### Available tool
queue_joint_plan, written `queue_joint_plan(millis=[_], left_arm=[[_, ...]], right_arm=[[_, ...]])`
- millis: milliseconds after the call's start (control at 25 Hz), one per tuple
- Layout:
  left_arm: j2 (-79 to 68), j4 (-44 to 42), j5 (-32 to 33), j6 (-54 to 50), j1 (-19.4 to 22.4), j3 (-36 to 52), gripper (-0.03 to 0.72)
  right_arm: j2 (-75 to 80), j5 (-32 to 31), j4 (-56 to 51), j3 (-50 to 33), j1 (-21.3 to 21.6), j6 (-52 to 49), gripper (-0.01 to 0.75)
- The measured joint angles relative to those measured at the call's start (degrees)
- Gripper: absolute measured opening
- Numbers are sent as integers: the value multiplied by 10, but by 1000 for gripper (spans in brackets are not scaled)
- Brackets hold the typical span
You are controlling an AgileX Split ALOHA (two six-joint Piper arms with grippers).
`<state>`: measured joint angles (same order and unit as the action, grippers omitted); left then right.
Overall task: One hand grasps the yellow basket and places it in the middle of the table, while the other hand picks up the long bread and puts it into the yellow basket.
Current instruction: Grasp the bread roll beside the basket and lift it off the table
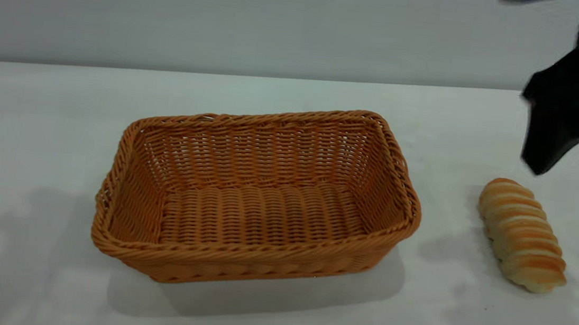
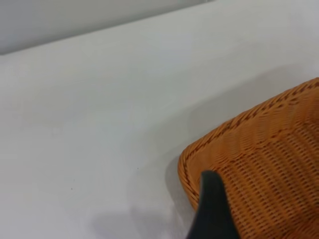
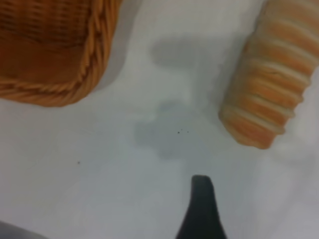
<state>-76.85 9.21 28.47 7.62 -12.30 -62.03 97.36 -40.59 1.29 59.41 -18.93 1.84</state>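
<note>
A: Your right end effector (image 1: 561, 151) hangs above the long bread (image 1: 521, 234); grip state I cannot tell, nothing held.

B: Bread lies on the tabletop (image 1: 275, 315) beside the yellow basket (image 1: 257, 196). Descend off-centre and it may roll away.

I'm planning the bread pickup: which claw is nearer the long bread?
The right. The right claw hangs just above the long bread's far end. The left claw is out of the exterior view, at the yellow basket's corner, away from the bread.
</note>
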Motion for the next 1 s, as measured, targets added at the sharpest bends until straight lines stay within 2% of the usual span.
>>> queue_joint_plan(millis=[280, 600, 800, 1000], left_arm=[[42, 0, 30, 0, 0, 0, 584], [50, 24, 38, 0, 0, 0, 584], [50, 26, 38, 0, 0, 0, 584], [50, 27, 38, 0, 0, 0, 584]], right_arm=[[122, -21, 11, 74, 8, -44, 666], [218, -77, 2, 157, 50, -49, 650], [249, -85, -32, 190, 75, -25, 632], [273, -87, -53, 214, 80, 2, 629]])
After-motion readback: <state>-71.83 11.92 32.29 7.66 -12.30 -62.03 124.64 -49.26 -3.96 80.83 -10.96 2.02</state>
